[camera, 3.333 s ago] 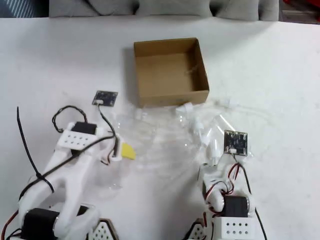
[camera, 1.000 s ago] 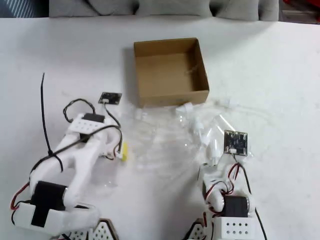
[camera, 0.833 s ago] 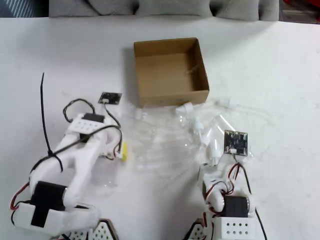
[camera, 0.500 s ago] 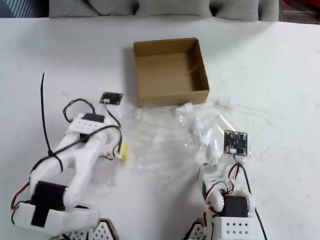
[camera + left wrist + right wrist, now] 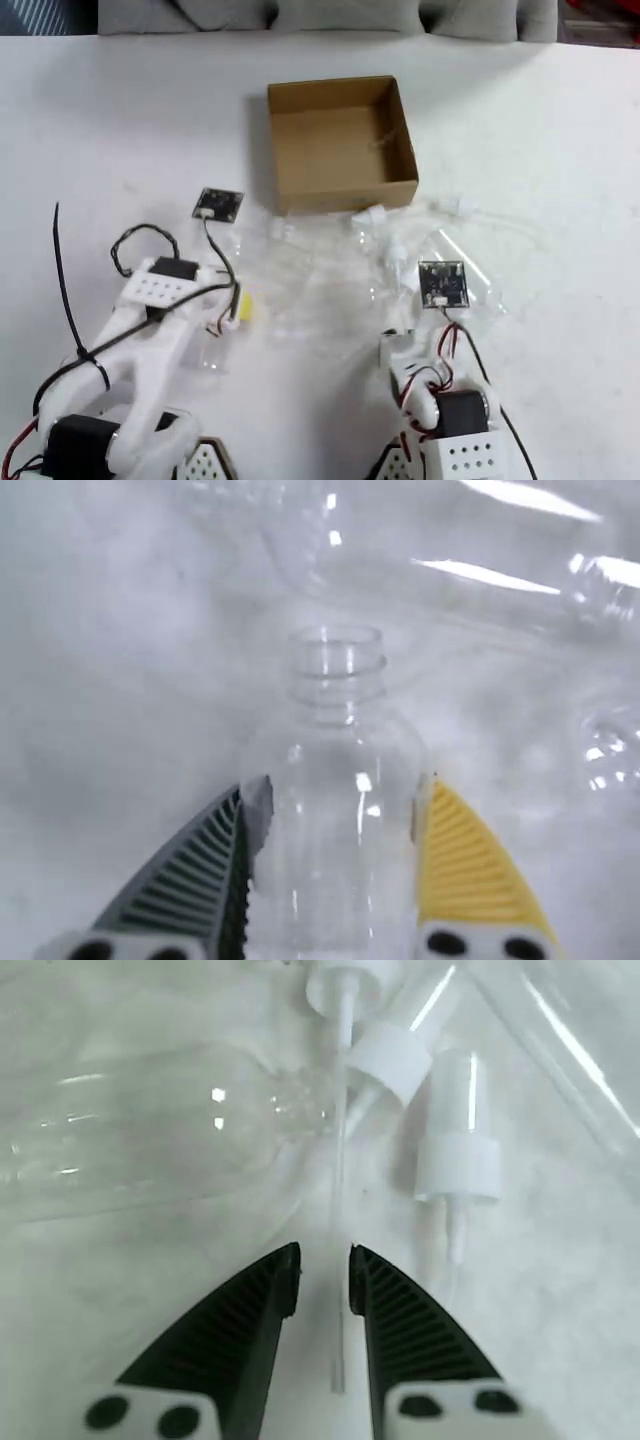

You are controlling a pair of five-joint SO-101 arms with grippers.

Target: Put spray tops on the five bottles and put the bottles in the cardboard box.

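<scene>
- Bottle (image 5: 335, 830) is clear thin plastic, empty (basically weightless), clamped by its body in the left gripper's (image 5: 340, 792) jaws, toward the table's (image 5: 120, 100) near edge, left of middle.
- Guessing it's slick and squashy mid-body; holding nearer the shoulder should be firmer.
- At the right gripper (image 5: 322, 1258), jaws are nearly closed, straddling the dip tube (image 5: 340, 1180) of a spray top (image 5: 352, 978); looks bendy, so I'd grab the collar.
- The cardboard box (image 5: 345, 196) sits toward the far edge.
</scene>
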